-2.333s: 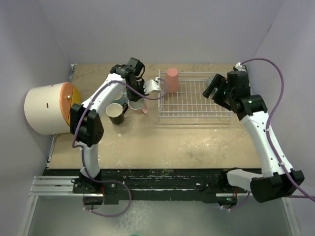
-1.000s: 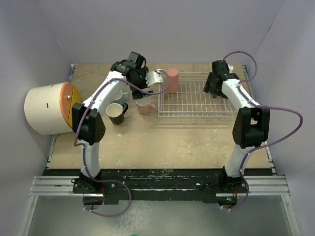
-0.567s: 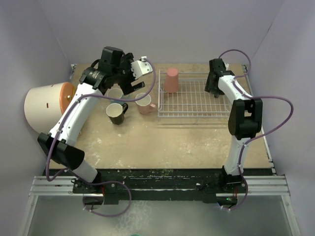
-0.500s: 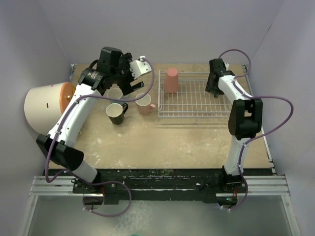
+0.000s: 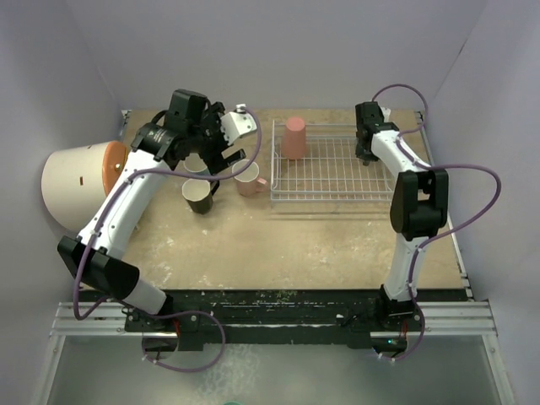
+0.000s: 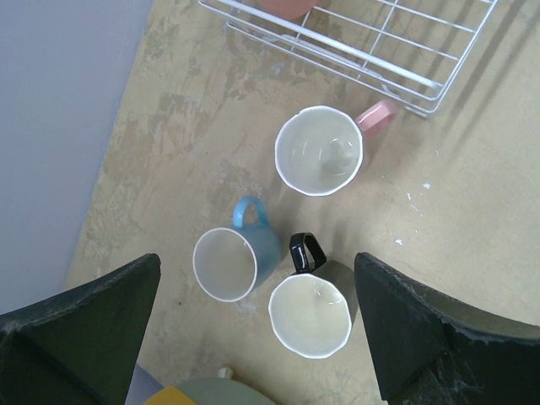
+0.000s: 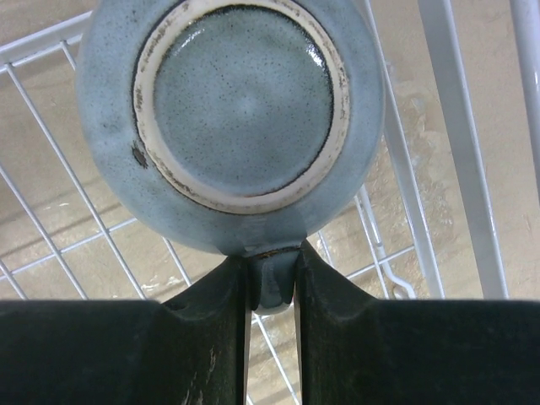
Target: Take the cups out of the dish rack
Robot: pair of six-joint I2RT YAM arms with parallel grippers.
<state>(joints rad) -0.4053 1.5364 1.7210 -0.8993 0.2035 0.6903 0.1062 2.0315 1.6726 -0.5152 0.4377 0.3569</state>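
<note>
Of the handle of the dark grey-blue mug (image 7: 240, 110), only a stub showed between the closed jaws of the right gripper (image 7: 272, 295); the rest was pinched out of sight, and the mug's far side ran off the top edge. From above, that gripper hid the mug. Ahead of the wide-apart jaws of the left gripper (image 6: 256, 270), the salmon-red tumbler (image 6: 288, 5) was a cropped sliver behind the dish rack (image 6: 371, 63) wires. Between their roots, a yellow and grey-green shape (image 6: 211, 395) was too cropped to identify.

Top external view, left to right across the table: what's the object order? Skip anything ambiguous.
cream drum with orange lid → black mug → pale pink mug → salmon-red tumbler, in the dish rack → right end effector, clamped on the dark grey-blue mug handle. Light blue mug skipped: it overlaps the black mug.
</note>
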